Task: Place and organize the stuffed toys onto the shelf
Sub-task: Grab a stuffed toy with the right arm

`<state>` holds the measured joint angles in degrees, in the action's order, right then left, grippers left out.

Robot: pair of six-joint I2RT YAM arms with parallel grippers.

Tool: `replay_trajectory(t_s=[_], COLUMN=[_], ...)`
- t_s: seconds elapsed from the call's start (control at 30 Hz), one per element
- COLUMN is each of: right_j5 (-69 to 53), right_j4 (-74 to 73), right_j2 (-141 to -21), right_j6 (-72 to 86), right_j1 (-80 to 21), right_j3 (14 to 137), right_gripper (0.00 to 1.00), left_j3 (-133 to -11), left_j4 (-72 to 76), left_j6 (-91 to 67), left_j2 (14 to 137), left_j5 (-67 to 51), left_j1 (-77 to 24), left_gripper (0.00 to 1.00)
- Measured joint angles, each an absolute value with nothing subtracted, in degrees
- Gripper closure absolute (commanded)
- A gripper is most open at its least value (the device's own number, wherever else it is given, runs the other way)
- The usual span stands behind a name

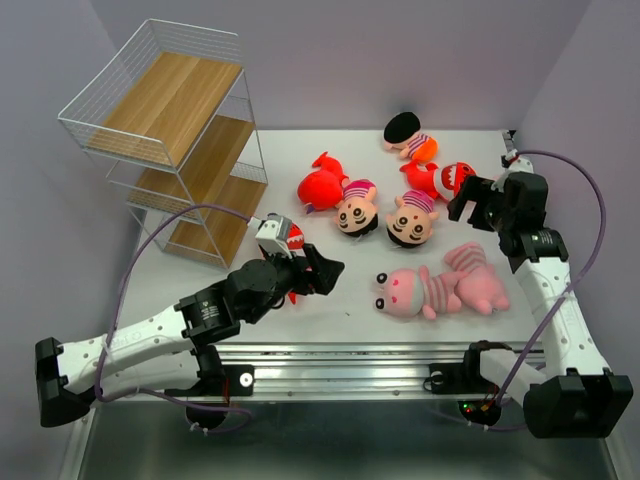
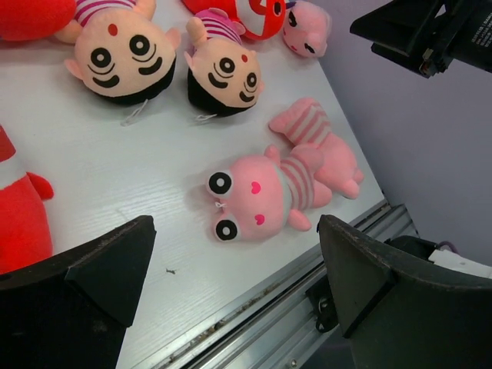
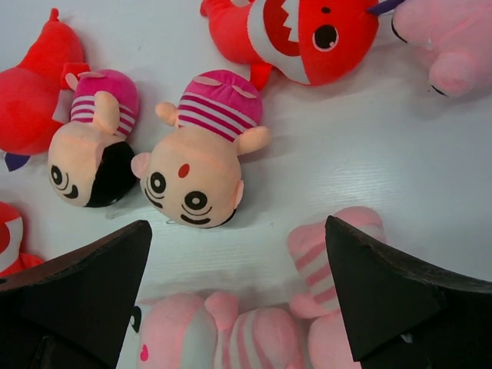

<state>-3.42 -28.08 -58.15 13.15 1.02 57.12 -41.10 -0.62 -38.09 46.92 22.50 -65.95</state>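
1. Where the white table (image 1: 350, 300) meets its near rail, the left gripper (image 1: 318, 275) hovers high, its jaws spread wide with nothing between them.
2. Below its wrist lies a red toothy fish (image 1: 293, 240), partly hidden by the arm; the two do not touch.
3. To the right, near the front edge, a big-eyed pink animal (image 1: 405, 292) lies against a second pink striped animal (image 1: 478, 280).
4. Farther back, the left doll (image 1: 355, 210) and the right doll (image 1: 412, 222) lie side by side, heads toward the near edge.
5. Right of the dolls, the right gripper (image 1: 472, 205) hangs with its jaws wide apart, holding nothing.
6. A plain red plush (image 1: 320, 185) touches the left doll's far side, and a red toothy whale (image 1: 447, 180) sits just behind the right doll.
7. The dark-haired far doll (image 1: 405, 135) lies farthest back.
8. The wire shelf (image 1: 170, 130) stands at the far left, well apart from every toy.
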Motion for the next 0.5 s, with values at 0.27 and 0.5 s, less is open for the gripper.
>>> replay_trajectory(t_s=[0.27,0.5], right_j5=[-10.66,-26.30], right_j4=[-28.08,-30.06], right_j2=[-59.57,-61.82], right_j6=[9.91,-2.09], right_j1=[1.02,1.02], right_j3=[57.14,57.52], right_gripper=[0.00,0.00], left_j3=[-39.31,-39.31], left_j4=[-1.65,-3.29], left_j6=[-40.62,-42.39], left_j2=[44.40,44.47], left_j5=[24.49,25.23], left_j1=[-65.95,-65.95], left_gripper=[0.01,0.01])
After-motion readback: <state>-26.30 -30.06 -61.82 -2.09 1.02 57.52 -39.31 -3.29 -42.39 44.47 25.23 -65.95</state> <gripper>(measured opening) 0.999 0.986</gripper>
